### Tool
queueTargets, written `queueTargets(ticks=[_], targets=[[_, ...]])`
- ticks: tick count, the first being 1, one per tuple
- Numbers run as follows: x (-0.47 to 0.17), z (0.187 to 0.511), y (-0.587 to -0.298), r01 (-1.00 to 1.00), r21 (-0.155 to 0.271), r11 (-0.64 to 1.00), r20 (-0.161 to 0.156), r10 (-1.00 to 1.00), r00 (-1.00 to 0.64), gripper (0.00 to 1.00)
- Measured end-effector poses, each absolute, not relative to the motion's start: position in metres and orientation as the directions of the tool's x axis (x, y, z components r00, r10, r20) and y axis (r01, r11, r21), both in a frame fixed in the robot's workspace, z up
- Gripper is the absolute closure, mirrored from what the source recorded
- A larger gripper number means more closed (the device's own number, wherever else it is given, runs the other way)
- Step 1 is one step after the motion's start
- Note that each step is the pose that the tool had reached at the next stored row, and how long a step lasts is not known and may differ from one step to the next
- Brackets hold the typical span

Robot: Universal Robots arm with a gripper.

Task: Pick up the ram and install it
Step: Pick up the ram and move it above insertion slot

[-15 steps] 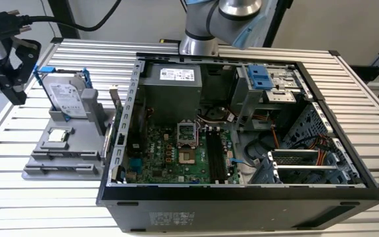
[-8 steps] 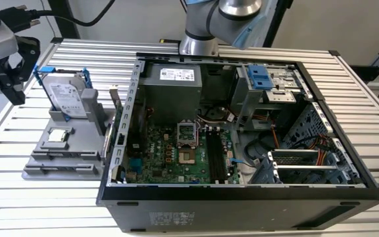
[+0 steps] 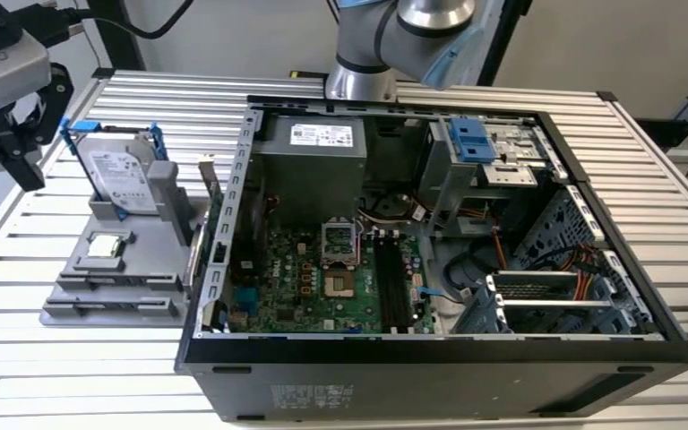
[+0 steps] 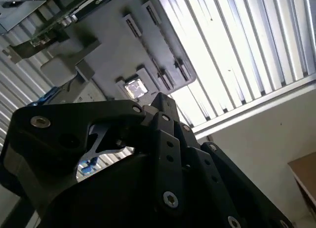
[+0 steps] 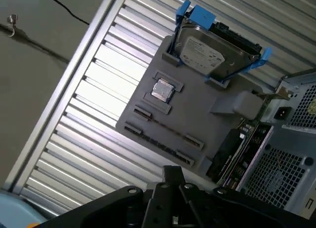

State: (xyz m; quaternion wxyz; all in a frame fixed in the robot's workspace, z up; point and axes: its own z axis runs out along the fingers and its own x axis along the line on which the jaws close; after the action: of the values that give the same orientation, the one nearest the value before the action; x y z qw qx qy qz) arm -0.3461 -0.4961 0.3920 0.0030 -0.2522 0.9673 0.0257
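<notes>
My gripper hangs above the table on the exterior view's left, near the grey holder. Its fingers meet at the tip in the first wrist view, shut with nothing between them. A long dark circuit board with black chips stands on edge between the holder and the open computer case. It is not the ram. The holder's two long slots hold thin ram sticks. Black memory slots lie on the motherboard.
On the holder a silver hard drive in a blue frame stands upright, with a small square processor chip in front of it. The case's raised walls and drive cage stand on the exterior view's right. The slatted table has edges near the gripper.
</notes>
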Motion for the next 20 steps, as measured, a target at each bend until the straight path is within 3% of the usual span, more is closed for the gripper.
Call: queueTargets(ticks=[20], targets=[[-0.3461,0.3920,-0.4961,-0.765,0.047,0.642,-0.018,-0.766,-0.643,1.00]])
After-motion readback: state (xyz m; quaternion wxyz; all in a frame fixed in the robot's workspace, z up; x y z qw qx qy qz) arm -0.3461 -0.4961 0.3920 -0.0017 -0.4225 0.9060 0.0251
